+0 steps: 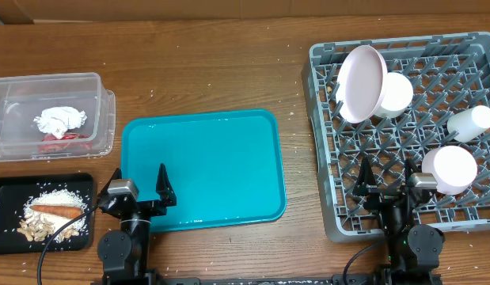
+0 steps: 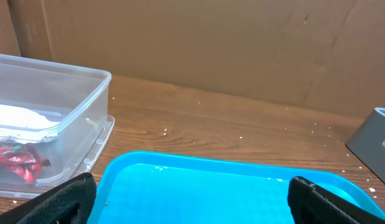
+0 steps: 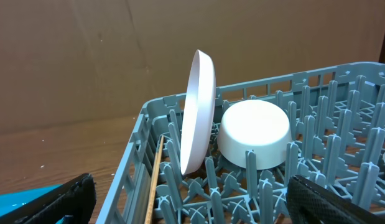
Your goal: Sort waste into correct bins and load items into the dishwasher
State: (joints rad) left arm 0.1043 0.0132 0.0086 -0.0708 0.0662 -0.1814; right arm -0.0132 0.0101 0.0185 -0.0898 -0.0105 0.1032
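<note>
The blue tray (image 1: pixel 229 142) lies bare in the middle of the table. The grey dishwasher rack (image 1: pixel 324 103) at the right holds a pink plate (image 1: pixel 361 81) on edge, a white bowl (image 1: pixel 395 91), a white cup (image 1: pixel 472 122) and a pink cup (image 1: pixel 454 169). A wooden chopstick (image 3: pixel 156 177) lies along the rack's left side. My left gripper (image 1: pixel 140 190) is open and empty over the tray's front left corner (image 2: pixel 127 180). My right gripper (image 1: pixel 385 180) is open and empty over the rack's front part; the plate (image 3: pixel 198 109) and bowl (image 3: pixel 253 132) stand beyond it.
A clear plastic bin (image 1: pixel 98 119) at the left holds crumpled white paper (image 1: pixel 60 120) and a red wrapper (image 1: pixel 58 141). A black tray (image 1: pixel 7 190) at the front left holds rice, a carrot (image 1: pixel 56 211) and seeds. Crumbs dot the wooden table.
</note>
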